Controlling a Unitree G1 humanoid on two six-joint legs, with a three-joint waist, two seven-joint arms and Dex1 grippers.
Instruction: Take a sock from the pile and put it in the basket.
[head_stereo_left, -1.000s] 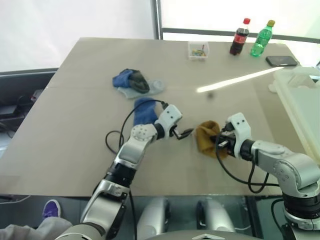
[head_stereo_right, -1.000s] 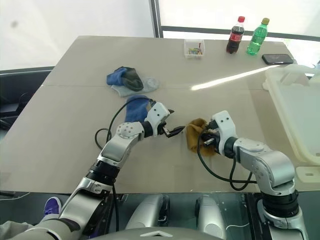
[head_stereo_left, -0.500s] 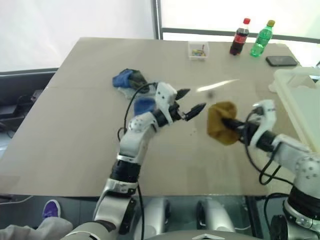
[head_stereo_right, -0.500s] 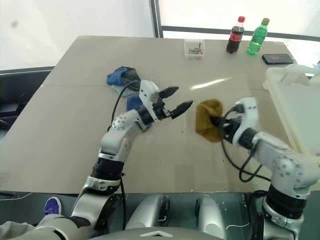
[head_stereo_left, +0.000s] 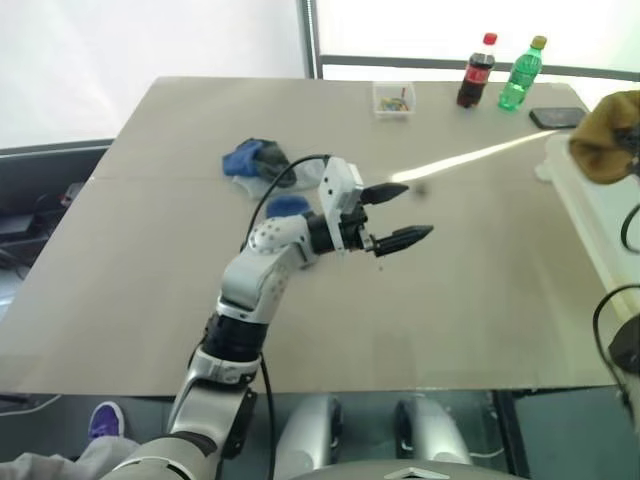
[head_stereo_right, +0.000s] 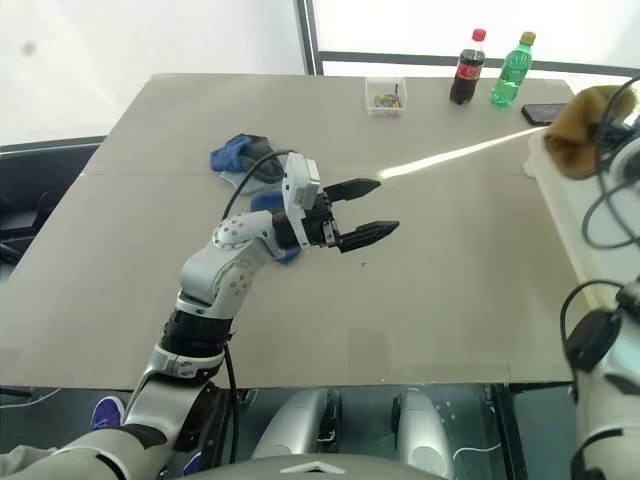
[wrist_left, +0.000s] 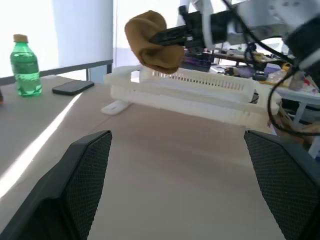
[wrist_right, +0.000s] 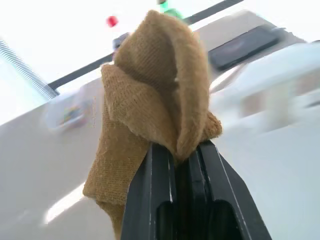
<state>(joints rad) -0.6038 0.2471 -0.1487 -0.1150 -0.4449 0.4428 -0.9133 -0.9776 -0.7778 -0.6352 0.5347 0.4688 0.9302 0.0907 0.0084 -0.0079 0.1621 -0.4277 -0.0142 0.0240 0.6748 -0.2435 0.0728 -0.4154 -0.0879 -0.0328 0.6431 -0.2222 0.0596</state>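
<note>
We have the mustard sock (wrist_right: 150, 115) pinched in the right gripper (wrist_right: 175, 155): its two black fingers (wrist_right: 150, 200) are nearly together, cloth bunched up above the tips and a flap hanging down beside them. From the left wrist, that gripper holds the sock in the air over the basket (wrist_left: 200, 95), near the corner closest to the table; sock and rim are apart. We can see only part of the inside of the basket here, with nothing in that part.

Left gripper (head_stereo_left: 398, 213) is raised over the table (head_stereo_left: 480, 290) with fingers spread wide, nothing between them, pointing toward the basket side.

The pile (head_stereo_left: 255, 160) sits on the table on the far side of the left arm from the basket: blue, dark and pale socks, one more blue sock (head_stereo_left: 285, 206) just beside the forearm.

Beyond the pile from us, a small clear box (head_stereo_left: 394, 98) holds coloured bits. Cola bottle (head_stereo_left: 475, 72), green bottle (head_stereo_left: 522, 76) and a phone (head_stereo_left: 556, 117) stand at the table's far edge, near the basket's end.
</note>
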